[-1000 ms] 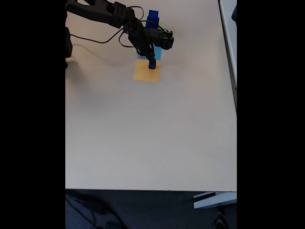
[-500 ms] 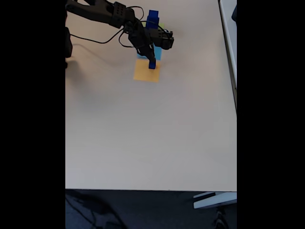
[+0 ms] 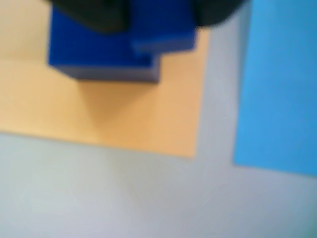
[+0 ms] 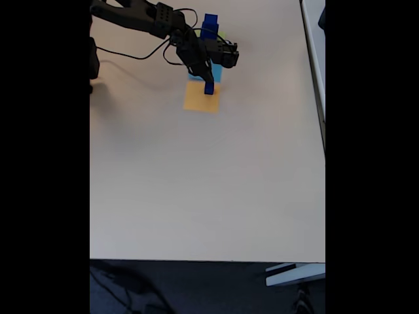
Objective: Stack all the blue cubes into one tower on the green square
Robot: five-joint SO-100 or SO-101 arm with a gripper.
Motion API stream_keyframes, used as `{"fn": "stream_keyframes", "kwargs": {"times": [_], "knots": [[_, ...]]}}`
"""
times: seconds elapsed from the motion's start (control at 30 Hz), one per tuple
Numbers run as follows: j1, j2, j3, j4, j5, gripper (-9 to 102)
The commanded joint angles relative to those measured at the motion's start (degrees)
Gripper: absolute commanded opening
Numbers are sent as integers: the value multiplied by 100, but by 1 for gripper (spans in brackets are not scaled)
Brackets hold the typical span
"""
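Wrist view: dark blue cube [image 3: 99,54] resting on orange square [image 3: 114,114], toward 11 o'clock; light-blue square [image 3: 277,84] at 3 o'clock, apart across a tabletop [image 3: 124,198] strip. Claw closed on a blue cube.

Fixed view: claw [image 4: 208,84] down at a small blue cube [image 4: 209,89] on the orange square's 12 o'clock edge; apparently pinching it. Blue tower [image 4: 210,27] on green square [image 4: 222,37] just beyond.
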State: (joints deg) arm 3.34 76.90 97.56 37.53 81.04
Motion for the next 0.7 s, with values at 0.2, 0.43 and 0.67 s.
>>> {"fn": "stream_keyframes", "kwargs": {"times": [0.2,0.43,0.67], "knots": [[-264,-88,-1617,1573,316,0],[-694,-501,-1811,1608,1134,0],[-1002,-694,-1521,1143,1626,0]]}}
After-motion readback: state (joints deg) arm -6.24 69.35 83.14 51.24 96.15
